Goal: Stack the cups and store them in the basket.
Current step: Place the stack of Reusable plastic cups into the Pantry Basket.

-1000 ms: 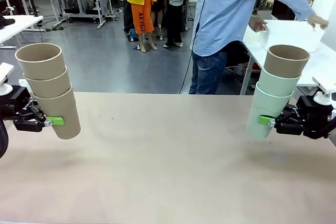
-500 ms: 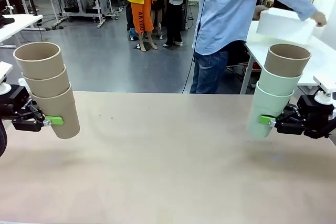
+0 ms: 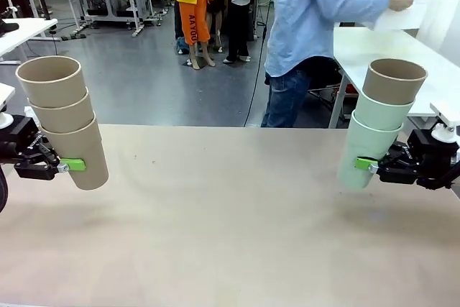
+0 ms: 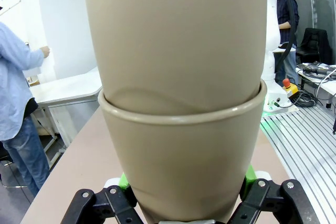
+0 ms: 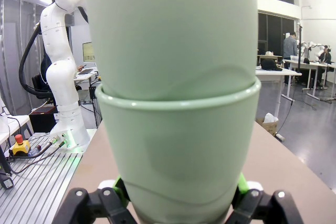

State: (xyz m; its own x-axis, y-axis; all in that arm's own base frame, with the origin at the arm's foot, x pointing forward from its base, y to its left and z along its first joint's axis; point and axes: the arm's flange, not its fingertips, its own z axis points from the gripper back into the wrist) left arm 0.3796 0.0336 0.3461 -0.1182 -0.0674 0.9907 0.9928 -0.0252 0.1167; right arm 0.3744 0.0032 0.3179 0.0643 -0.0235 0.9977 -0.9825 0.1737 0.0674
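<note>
Front view: the cups are already nested into two stacks, one at each side of the table. The left stack [image 3: 63, 121] is three tan-brown cups. The right stack [image 3: 377, 124] is two mint green cups with a tan one seated on top.

My left gripper [image 3: 77, 166] is clamped on the wall of the lowest tan cup, and my right gripper [image 3: 363, 165] pinches the lowest mint cup the same way, each with a green pad flat against the wall. In both wrist views the fingers bracket that bottom cup low down. I judge that grip sensible, since the upper cups simply ride inside it.

Each stack leans a little outward at its top. Both seem to hang well above the tabletop [image 3: 230, 213], though I can't be sure of the gap. Held wide apart like this, they leave the middle free, which I take to be room for the basket.

The basket [image 3: 388, 19] is not on my table. I believe it is the white boxy thing the person [image 3: 309, 19] holds over a white side table [image 3: 374, 44], well behind my right stack.

The tabletop is plain matte beige. Beyond it are grey floor, workbenches and people standing.
</note>
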